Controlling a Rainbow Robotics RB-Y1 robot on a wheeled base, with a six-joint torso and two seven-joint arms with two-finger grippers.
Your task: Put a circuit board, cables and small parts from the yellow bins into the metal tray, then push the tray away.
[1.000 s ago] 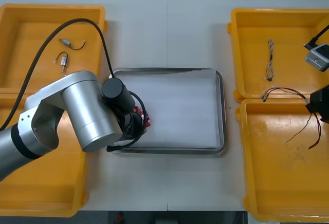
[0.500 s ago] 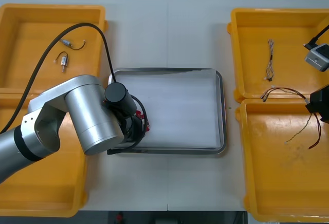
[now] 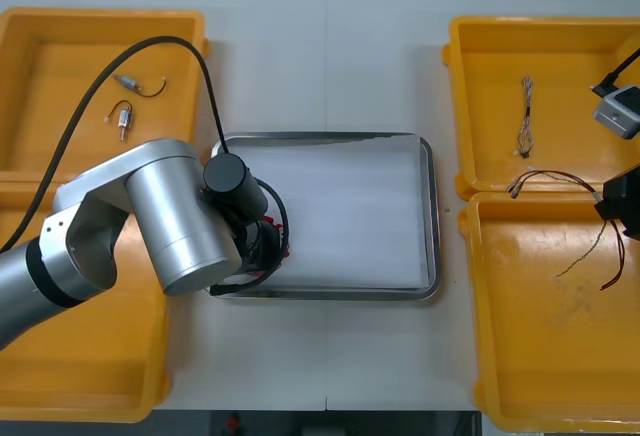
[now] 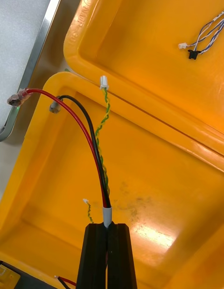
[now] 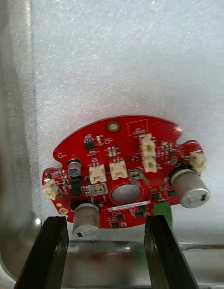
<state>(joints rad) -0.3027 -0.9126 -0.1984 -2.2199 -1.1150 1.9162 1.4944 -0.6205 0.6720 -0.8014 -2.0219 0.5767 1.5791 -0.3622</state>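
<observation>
Between the wide-spread fingers of my left hand (image 5: 105,219), which grips nothing, the circuit board (image 5: 123,172) lies flat in the tray's (image 3: 428,216) near left corner. So I judge the first item delivered. The board is a stiff red disc with a notched rim, studded with white plastic sockets and two stubby silver cans. Under it the tray lining is white and grainy, like foam sheet, framed by a shiny metal rim with rounded corners.

Over at the near right bin (image 3: 560,356), my right hand (image 4: 107,228) is closed on a bundle of wires (image 4: 107,213), pinched at a pale sleeve. One red, one black and a thin green-and-yellow twist rise from it. They are limp and springy, the twist ending in a small white plug, and they hang above the bin, not yet in the tray. The bin is glossy hard plastic, smooth-walled and a little scuffed on the floor.

Farther off, the far right bin (image 3: 560,86) holds a thin twisted cable (image 3: 524,116), and the far left bin (image 3: 60,66) holds two small metal parts (image 3: 122,116) with short leads. All of these wait to be moved. The tray sits mid-desk (image 3: 330,56), so the final push is not yet done. By my reckoning, roughly a quarter of the job is finished.
</observation>
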